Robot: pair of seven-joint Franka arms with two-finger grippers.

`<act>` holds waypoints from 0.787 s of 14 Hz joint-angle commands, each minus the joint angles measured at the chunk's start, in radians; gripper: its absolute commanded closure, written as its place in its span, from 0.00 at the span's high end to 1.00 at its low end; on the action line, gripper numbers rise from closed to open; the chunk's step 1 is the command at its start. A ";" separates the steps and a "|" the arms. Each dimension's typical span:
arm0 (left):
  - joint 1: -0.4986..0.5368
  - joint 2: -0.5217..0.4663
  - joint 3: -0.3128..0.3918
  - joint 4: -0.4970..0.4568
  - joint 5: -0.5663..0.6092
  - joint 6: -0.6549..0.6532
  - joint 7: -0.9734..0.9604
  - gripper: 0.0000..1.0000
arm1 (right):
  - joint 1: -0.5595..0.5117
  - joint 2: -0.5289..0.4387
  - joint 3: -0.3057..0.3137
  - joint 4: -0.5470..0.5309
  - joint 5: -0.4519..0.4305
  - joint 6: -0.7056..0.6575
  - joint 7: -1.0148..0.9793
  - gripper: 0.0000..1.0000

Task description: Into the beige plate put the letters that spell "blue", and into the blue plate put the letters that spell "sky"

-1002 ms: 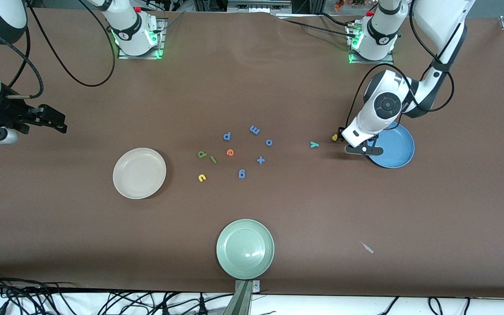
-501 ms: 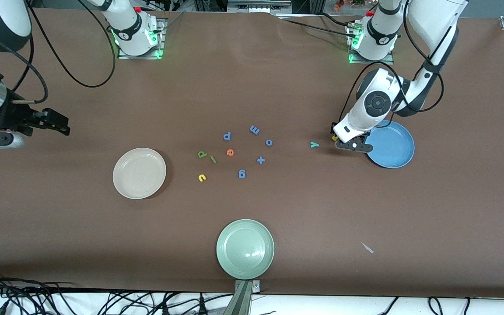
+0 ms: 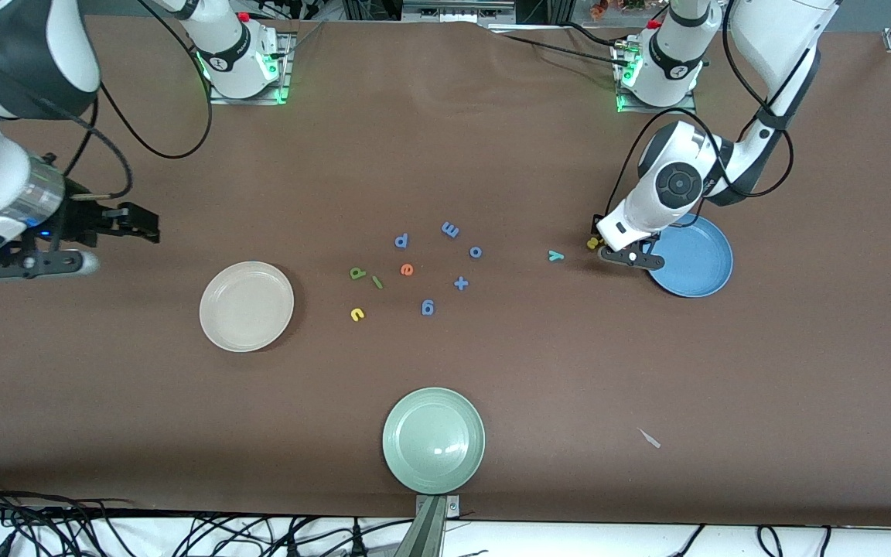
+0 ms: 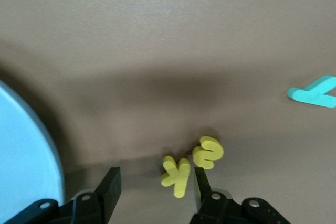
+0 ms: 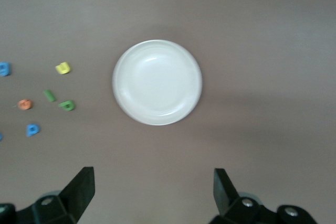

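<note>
"Left jaws?"
"Part open and narrowing, low on the counter [image 3: 492, 155] astride the yellow k [image 4: 176, 176]. The yellow s [image 4: 208, 152] is just beside it."
"Target?"
"The blue plate [image 3: 697, 267] is at three o'clock from the k. Right jaws, wide, have drifted nearer the beige plate [image 3: 247, 306], at its ten o'clock."

Showing on the plain brown table [image 3: 492, 139]: a cream-white beige plate [image 3: 246, 305], mid-blue plate [image 3: 697, 267], pale green plate [image 3: 433, 439], yellow k [image 4: 176, 174], yellow s [image 4: 208, 152], teal y [image 3: 555, 255], orange e [image 3: 407, 269].
</note>
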 commanded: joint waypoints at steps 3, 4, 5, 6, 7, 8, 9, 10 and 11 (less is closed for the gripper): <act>0.013 -0.013 -0.018 -0.022 0.017 0.011 0.018 0.62 | 0.065 0.117 0.004 -0.010 0.113 0.125 0.036 1.00; 0.013 -0.012 -0.018 -0.022 0.017 0.011 0.018 0.62 | 0.096 0.145 0.004 -0.018 0.111 0.184 0.113 1.00; 0.013 -0.012 -0.018 -0.022 0.015 0.011 0.018 0.62 | 0.140 0.183 0.004 -0.015 0.108 0.230 0.181 1.00; 0.013 -0.012 -0.018 -0.022 0.017 0.010 0.018 0.62 | 0.188 0.214 0.002 -0.015 0.102 0.280 0.226 1.00; 0.013 -0.012 -0.018 -0.024 0.017 0.011 0.019 0.62 | 0.217 0.248 0.002 -0.015 0.096 0.322 0.285 1.00; 0.013 -0.013 -0.018 -0.030 0.017 0.011 0.019 0.62 | 0.239 0.274 0.002 -0.018 0.093 0.354 0.326 1.00; 0.011 -0.013 -0.018 -0.032 0.017 0.011 0.019 0.61 | 0.260 0.300 0.002 -0.021 0.091 0.383 0.340 1.00; 0.011 -0.012 -0.018 -0.032 0.017 0.011 0.019 0.61 | 0.280 0.324 0.001 -0.028 0.091 0.408 0.361 1.00; 0.011 -0.010 -0.018 -0.032 0.017 0.011 0.019 0.59 | 0.302 0.350 -0.001 -0.039 0.091 0.452 0.395 1.00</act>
